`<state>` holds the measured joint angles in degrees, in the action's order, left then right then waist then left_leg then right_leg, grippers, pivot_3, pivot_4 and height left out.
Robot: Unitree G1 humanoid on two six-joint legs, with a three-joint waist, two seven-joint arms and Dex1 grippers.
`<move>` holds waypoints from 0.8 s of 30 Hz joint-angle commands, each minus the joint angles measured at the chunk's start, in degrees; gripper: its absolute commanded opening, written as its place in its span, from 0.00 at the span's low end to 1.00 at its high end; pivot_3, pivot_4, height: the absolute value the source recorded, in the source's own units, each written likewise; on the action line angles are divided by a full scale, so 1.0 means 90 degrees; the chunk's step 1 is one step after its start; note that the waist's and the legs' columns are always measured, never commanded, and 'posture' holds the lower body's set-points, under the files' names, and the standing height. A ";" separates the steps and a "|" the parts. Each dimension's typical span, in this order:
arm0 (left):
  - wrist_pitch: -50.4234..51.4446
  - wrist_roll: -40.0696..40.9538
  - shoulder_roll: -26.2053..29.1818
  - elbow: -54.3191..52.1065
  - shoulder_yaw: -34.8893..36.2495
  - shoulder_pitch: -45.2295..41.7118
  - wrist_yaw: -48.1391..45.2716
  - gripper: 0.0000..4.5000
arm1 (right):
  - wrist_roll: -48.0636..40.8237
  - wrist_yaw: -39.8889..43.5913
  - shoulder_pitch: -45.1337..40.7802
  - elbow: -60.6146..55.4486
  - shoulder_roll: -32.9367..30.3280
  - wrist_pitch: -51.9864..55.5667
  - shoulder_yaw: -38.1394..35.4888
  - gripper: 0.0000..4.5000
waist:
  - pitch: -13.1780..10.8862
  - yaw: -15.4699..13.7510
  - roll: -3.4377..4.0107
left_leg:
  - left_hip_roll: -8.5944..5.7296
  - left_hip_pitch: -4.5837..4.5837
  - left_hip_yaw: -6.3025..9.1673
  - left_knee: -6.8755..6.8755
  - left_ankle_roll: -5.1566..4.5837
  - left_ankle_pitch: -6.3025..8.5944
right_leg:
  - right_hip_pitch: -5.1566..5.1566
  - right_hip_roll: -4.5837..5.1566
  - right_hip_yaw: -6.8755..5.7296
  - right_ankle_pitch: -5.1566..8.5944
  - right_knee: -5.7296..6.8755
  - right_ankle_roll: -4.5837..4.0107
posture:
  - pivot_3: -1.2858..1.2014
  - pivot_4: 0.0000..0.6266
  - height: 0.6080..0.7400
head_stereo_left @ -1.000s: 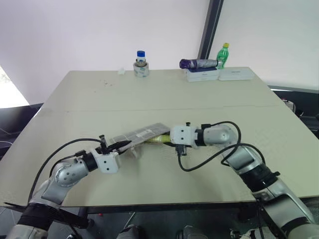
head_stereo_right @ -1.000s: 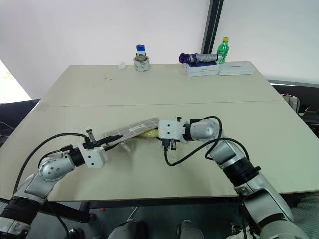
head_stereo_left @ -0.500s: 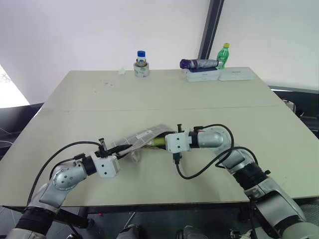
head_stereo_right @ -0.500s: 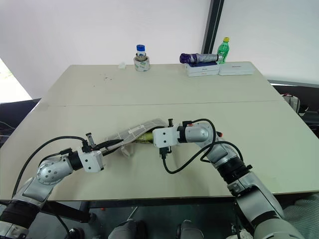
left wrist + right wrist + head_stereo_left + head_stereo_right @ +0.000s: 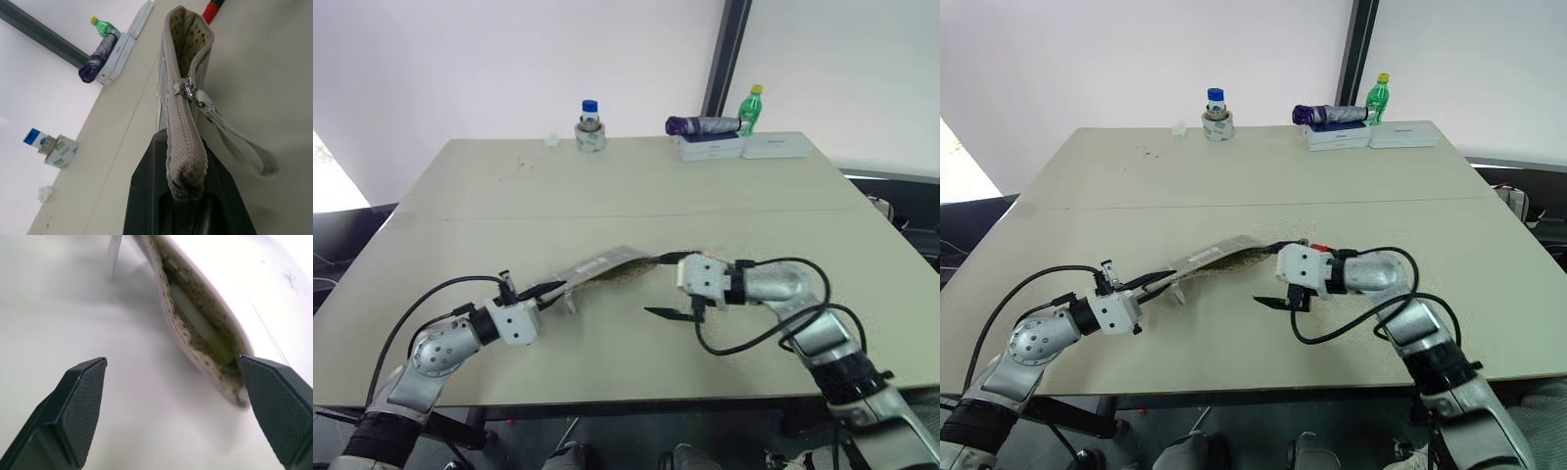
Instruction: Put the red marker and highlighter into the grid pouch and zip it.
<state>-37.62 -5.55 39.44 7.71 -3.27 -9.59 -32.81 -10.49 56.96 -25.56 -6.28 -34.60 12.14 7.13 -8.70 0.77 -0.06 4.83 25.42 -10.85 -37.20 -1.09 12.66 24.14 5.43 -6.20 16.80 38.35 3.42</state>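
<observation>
The beige bench (image 5: 636,186) carries everything. Along its far edge stand a small blue-capped jar (image 5: 590,125) on a roll of tape, a green bottle (image 5: 753,109), and a dark purple object (image 5: 700,125) lying on flat white boxes (image 5: 710,147).

Near the middle of the bench's front half is the grid pouch (image 5: 602,267), lifted at one end and slanting, its mouth gaping toward the right arm. In the left wrist view the zipper pull (image 5: 188,93) sits partway along the teeth, with a looped strap (image 5: 244,147) hanging from it; beyond the pull the mouth is open and shows a dotted lining.

The left claw (image 5: 545,291) is clamped fast on the near, zipped end of the pouch (the fabric edge is pinched between its black fingers in the left wrist view).

The right claw (image 5: 661,285) hangs just beside the pouch's open mouth, its two black fingers spread wide and holding nothing; one finger (image 5: 73,401) shows apart from the pouch in the right wrist view.

The highlighter (image 5: 203,330) lies inside the pouch, its pale yellow body visible through the opening.

The red marker (image 5: 1316,247) lies on the bench just beyond the pouch's mouth, outside it; a red end of it also shows in the left wrist view.
</observation>
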 commanded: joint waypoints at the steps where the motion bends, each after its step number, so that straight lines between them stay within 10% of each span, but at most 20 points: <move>1: -0.0038 0.0125 0.0003 -0.0140 0.0209 0.0050 0.0109 0.00 | -0.0529 -0.0438 0.0252 -0.0384 -0.0194 0.0506 -0.1019 0.99 | 0.0000 -0.0006 -0.0001 | 0.0000 0.0000 0.0000 -0.0002 -0.0001 0.0001 | -0.0001 0.0001 0.0000 0.0000 0.0000 0.0000 | 0.52 0.24 1.00; 12: -0.0205 0.0036 -0.0180 0.0199 0.0043 -0.0173 0.0107 0.00 | -0.0388 -0.2232 0.1908 -0.0439 0.0129 0.0296 -0.2481 0.99 | 0.0001 0.0040 -0.0001 | -0.0003 -0.0007 0.0006 0.0000 -0.0006 0.0004 | -0.0009 -0.0002 -0.0004 0.0001 -0.0003 0.0001 | 0.52 0.24 1.00; 24: -0.0169 0.0011 -0.0218 0.0165 0.0026 -0.0255 0.0073 0.00 | 0.0106 -0.1136 -0.0073 0.2905 -0.0484 -0.0345 -0.1592 0.99 | 0.0000 0.0028 0.0000 | -0.0005 -0.0013 0.0002 -0.0003 -0.0007 0.0002 | -0.0017 -0.0009 -0.0001 0.0001 -0.0003 0.0001 | 0.52 0.24 1.00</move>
<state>-38.55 -5.77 37.05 10.92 -3.72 -11.72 -32.38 -9.91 44.69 -23.50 16.69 -37.48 10.08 -7.35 -8.70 1.03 -0.06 4.78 25.30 -10.87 -37.23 -1.14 12.68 24.00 5.35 -6.20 16.81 38.33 3.43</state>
